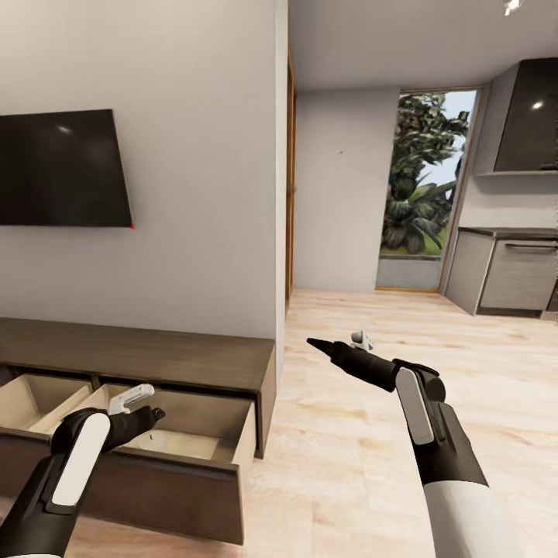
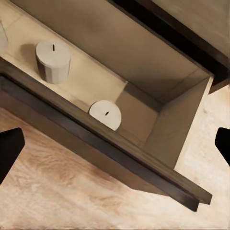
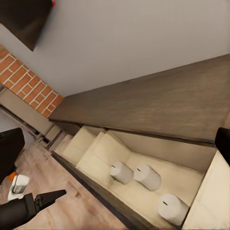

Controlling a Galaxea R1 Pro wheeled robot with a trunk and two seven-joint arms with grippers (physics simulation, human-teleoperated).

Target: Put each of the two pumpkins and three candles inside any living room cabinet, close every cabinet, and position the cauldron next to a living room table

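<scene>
Head view: the dark brown cabinet sits under the wall TV with two drawers pulled out. The left gripper hangs over the right-hand drawer, and the right gripper is out over the wood floor (can't tell from here how either set of jaws stands).

Left wrist view: two candles stand in the open drawer, one half hidden behind the drawer front; jaws spread wide, holding nothing.

Right wrist view: three cream candles in a row inside the pale drawer; jaws wide apart here too, empty.
</scene>
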